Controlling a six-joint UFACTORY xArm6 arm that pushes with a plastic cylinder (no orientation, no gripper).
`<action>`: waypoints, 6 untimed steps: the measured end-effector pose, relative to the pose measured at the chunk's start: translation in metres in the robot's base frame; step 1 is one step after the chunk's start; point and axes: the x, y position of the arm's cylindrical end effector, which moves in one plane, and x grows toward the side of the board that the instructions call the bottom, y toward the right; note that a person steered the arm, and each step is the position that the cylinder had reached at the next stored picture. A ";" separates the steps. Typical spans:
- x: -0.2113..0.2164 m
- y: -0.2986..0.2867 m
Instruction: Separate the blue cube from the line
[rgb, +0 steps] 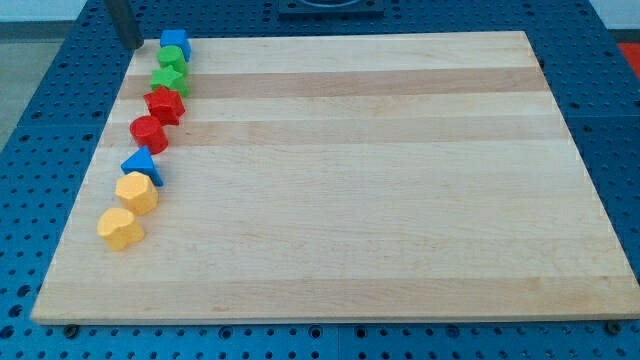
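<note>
One blue cube (175, 44) heads the top-to-bottom line; my tip (130, 42) stands left, apart, holding nothing.

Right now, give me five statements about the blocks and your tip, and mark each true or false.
1. The blue cube sits at the line's top end. True.
2. My tip touches the blue cube. False: it stands apart, to the cube's left in the view.
3. Two yellow blocks end the line at the view's bottom. True: one yellow block and another.
4. The line runs along the board's right edge. False: it runs along the left edge of the wooden board.
5. The red blocks lie below the green ones in the view. True: red star, green block.
</note>
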 end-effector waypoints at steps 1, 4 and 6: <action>0.004 0.014; 0.018 0.167; 0.067 0.182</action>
